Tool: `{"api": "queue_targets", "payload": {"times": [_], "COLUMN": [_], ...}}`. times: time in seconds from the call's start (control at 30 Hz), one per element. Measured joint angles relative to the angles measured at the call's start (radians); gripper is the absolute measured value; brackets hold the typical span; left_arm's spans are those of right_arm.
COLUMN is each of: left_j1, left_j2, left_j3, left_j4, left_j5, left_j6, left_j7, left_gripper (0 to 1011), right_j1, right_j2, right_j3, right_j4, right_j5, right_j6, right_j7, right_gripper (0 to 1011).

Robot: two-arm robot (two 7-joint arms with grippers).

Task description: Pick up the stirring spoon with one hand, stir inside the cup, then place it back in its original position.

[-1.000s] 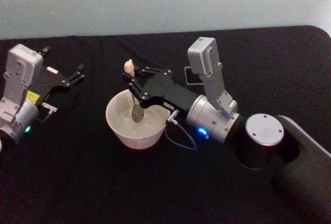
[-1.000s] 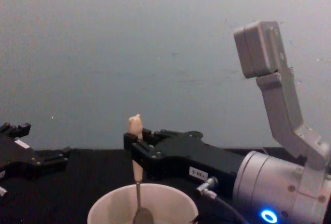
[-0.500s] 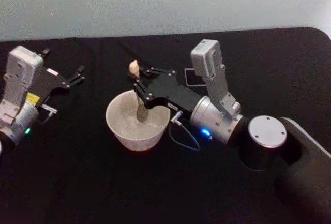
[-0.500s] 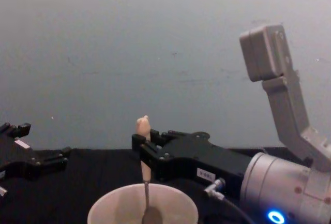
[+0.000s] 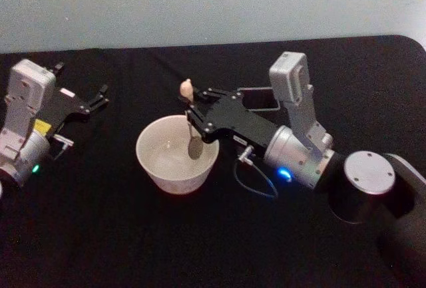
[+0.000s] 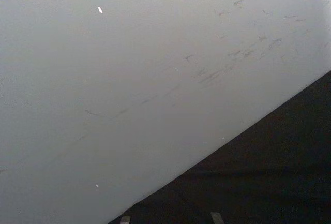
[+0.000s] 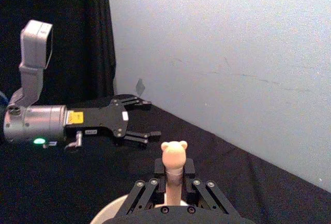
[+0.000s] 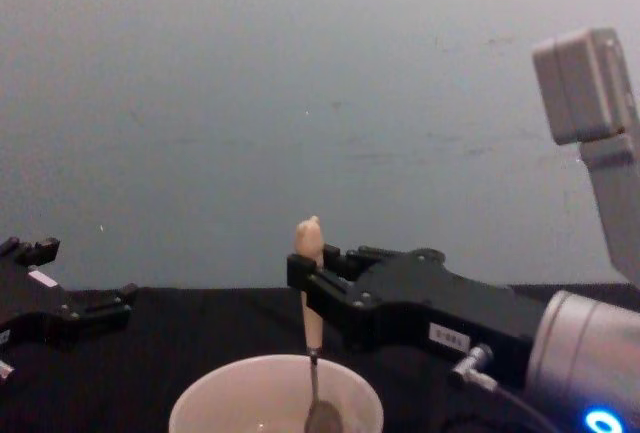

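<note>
1. The stirring spoon (image 8: 313, 328) stands nearly upright over the cup (image 5: 174, 180). Its small shiny bowl is down inside, near the cup's right-hand wall, and its knobby beige tip pokes up above the rim.
2. I judge the spoon light and stiff. The thin metal stem looks slim enough to twist or swing in a pinch if the bowl drags against the cup wall.
3. The best hold looks to be on the thicker beige handle just under the knob. It gives the pads more to bite on than the stem, and the knob would act as a stop if the spoon slid downward.
4. That is where my right tool (image 5: 194, 119) has it. It reaches in over the cup's right rim, its fingers closed on the handle just below the knob, with the stem hanging free beneath.
5. The cup itself looks light and thin-rimmed. I would expect it to slide on the cloth if the spoon pushed hard sideways, so gentle strokes kept off the wall seem wise.
6. The dark square-mouthed holder (image 5: 256, 90) sits beyond the cup and to its right, partly hidden behind my right arm.
7. My left tool (image 7: 147, 119) is parked well to the cup's left, low over the black tabletop (image 5: 200, 235). Its fingers are spread and hold nothing.
</note>
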Motion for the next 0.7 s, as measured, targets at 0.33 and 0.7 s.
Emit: {"api": "queue_targets", "payload": {"times": [0.33, 0.7], "left_j1": [0.000, 0.000], "left_j2": [0.000, 0.000], "left_j3": [0.000, 0.000], "left_j4": [0.000, 0.000], "left_j5": [0.000, 0.000], "left_j6": [0.000, 0.000], "left_j7": [0.000, 0.000], "left_gripper": [1001, 1001], "right_j1": [-0.042, -0.065], "right_j2": [0.044, 0.053], "right_j3": [-0.006, -0.037], "right_j4": [-0.052, -0.088], "right_j5": [0.014, 0.023], "right_j6": [0.011, 0.019], "right_j7": [0.021, 0.034], "right_gripper": [213, 213]}}
